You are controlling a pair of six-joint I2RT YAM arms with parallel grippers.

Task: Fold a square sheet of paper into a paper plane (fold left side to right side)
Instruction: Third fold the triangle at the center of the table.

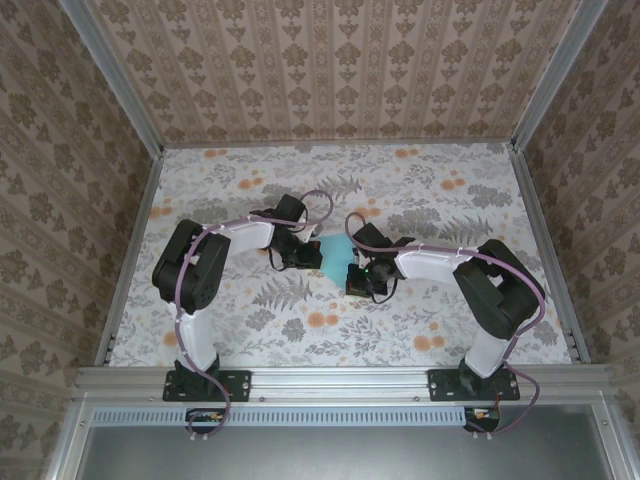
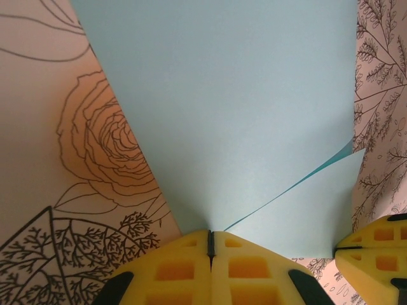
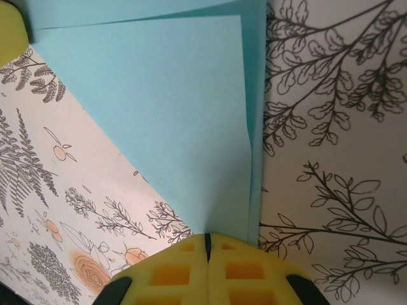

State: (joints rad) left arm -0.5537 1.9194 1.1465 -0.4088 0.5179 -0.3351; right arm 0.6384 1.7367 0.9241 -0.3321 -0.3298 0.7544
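**Left gripper [image 2: 210, 244] pinching the sheet of paper [image 2: 222, 95]**

Your yellow fingers [image 2: 172, 270] meet on its narrow corner; the cyan sheet fans upward, a folded flap [image 2: 305, 216] lying lower right beside the right gripper [image 2: 375, 248]; floral tabletop [image 2: 63, 95] shows either side.

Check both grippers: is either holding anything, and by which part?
Both hold the square sheet of paper: the left gripper pinches a tapering corner beside a folded flap, the right gripper the pointed corner of two overlapped layers.

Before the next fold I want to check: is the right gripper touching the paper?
Touching. In the right wrist view the paper reaches the right gripper at the seam of its shut jaws.
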